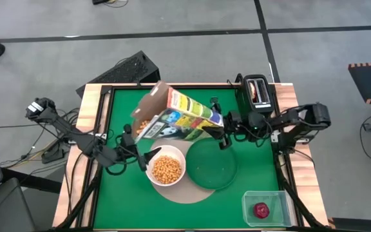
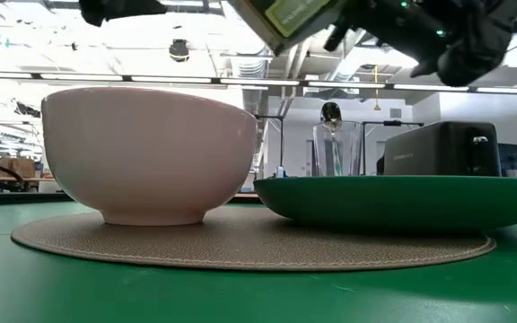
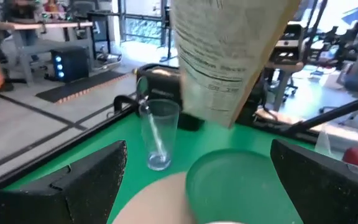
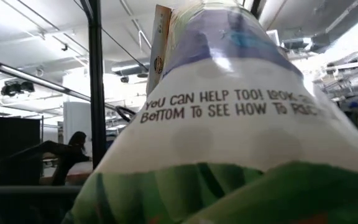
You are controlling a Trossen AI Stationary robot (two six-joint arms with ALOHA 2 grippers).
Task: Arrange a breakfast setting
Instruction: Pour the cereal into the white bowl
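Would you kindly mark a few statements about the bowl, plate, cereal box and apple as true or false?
1. The white bowl holds cereal. True.
2. The green plate holds toast. False: it is bare.
3. The right gripper holds the cereal box tilted above the bowl. True.
4. The apple lies on the plate. False: it sits in the clear tub.
5. The bowl stands on the tan mat. True.

White bowl showing orange-tan cereal at frame centre. Dark-green plate sitting right of it on green table. Cereal box showing multicolour print above.
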